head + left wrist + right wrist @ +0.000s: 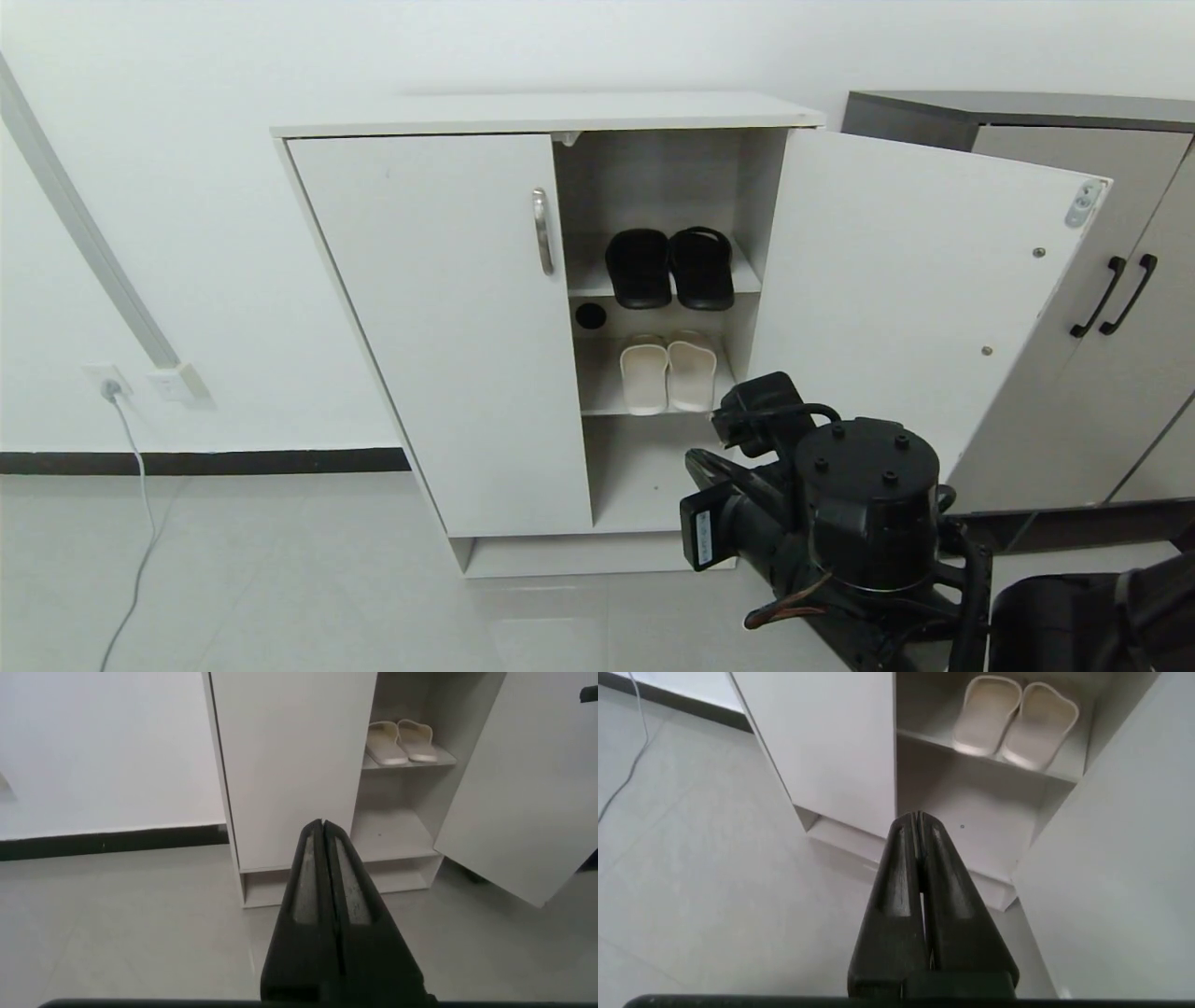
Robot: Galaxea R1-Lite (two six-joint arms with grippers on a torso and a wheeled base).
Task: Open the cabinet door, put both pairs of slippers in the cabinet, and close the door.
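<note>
- White cabinet [551,112] stands against the wall, with its right-hand door [915,299] swung wide and its left-hand door [439,327] shut, a metal handle [541,231] on its inner edge.
- Black slippers [669,268] sit side by side on the upper shelf. The cream slippers [668,375] sit side by side on the shelf below. Both pairs are inside the cabinet.
- Right end effector [918,821] has its fingers pressed together and grips nothing. It hangs low in front of the open compartment, pointing at the bottom space under the cream pair.
- Left end effector [322,831] is likewise closed and empty. It sits farther back from the cabinet, facing the shut door and the plinth.
- By my reading, the loading is finished and the step in hand is closing the door.
- That calls for the right arm to get round to the free edge of the open door, since only the inner face shows and any handle on the outer face is hidden.
- A closed tip suits a push on the outer side, swept toward the cabinet until the door meets the frame, and neither arm should be caught in the gap.
</note>
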